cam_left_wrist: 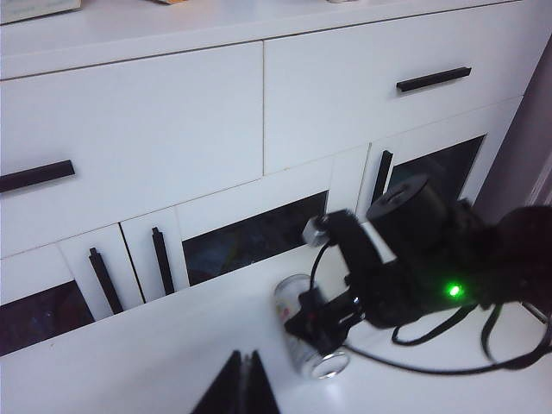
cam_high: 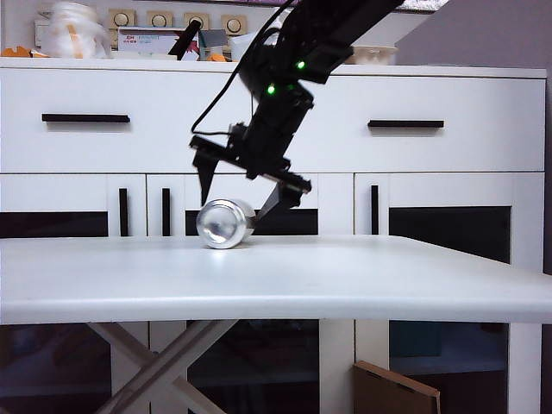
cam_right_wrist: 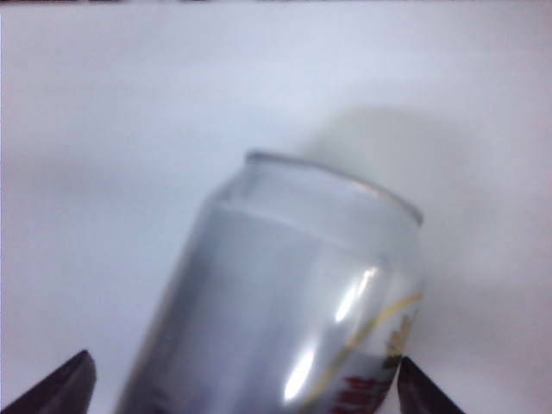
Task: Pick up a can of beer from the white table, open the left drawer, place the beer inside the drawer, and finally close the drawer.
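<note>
On the table [cam_high: 345, 285], the can [cam_high: 224, 223] lies on its side, its round shiny end facing the exterior camera. It sits near the table's far edge, in front of the cabinet [cam_high: 483, 112] that stands behind the table.

Directly above the can hangs the right gripper [cam_high: 246, 194], its fingers spread wide and pointing down. One fingertip is over the can's left shoulder and the other reaches down just behind the can's right side; whether either touches the metal cannot be told. From the right wrist camera the can [cam_right_wrist: 293, 310] fills the space between the two dark fingertips [cam_right_wrist: 60, 384], which stand apart on either side of it. The left wrist camera shows the same gripper [cam_left_wrist: 323, 323] straddling the can [cam_left_wrist: 306, 341] on the table [cam_left_wrist: 129, 345].

Nearer that camera than the can, the left gripper [cam_left_wrist: 246, 384] is over the table, its fingers pressed together on nothing.

Behind the table, the left drawer [cam_high: 86, 121] in the cabinet is closed, its black bar handle [cam_high: 85, 118] level. A second drawer [cam_high: 431, 125] sits beside it, and glass doors [cam_high: 448, 237] lie below both.
</note>
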`<state>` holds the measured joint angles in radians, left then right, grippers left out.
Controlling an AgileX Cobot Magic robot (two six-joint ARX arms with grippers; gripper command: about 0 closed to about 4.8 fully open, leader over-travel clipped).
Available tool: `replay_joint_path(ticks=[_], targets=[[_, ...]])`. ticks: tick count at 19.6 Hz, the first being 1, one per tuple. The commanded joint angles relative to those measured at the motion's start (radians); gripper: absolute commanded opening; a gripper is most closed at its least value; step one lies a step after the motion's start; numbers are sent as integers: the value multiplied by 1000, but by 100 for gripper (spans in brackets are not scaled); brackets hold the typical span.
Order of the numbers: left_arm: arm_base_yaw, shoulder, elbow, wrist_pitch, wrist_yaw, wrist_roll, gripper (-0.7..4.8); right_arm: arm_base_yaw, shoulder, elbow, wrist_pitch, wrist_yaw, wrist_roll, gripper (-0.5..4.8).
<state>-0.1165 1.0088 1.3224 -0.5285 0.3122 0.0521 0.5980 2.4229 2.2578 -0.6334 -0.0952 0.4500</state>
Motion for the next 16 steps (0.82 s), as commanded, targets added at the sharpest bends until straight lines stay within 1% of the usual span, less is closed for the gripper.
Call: replay_joint_path(ticks=[1, 8, 9, 12, 13, 16], targets=[[-1, -2, 5, 13, 3, 1, -6, 6, 19, 5, 8, 7, -6, 479], [-1, -2, 5, 12, 3, 1, -6, 6, 35, 5, -13, 23, -6, 479], [-1, -2, 5, 12, 3, 1, -6, 5, 35, 5, -15, 21, -6, 438], [-1, -2, 5, 11, 3, 1, -6, 5, 34, 5, -31, -29, -7, 224], [-1, -2, 5, 10, 3, 1, -6, 5, 34, 5, -35, -57, -10, 193], [-1, -2, 5, 4, 3, 1, -6, 5, 32, 5, -27, -140, -13, 193]])
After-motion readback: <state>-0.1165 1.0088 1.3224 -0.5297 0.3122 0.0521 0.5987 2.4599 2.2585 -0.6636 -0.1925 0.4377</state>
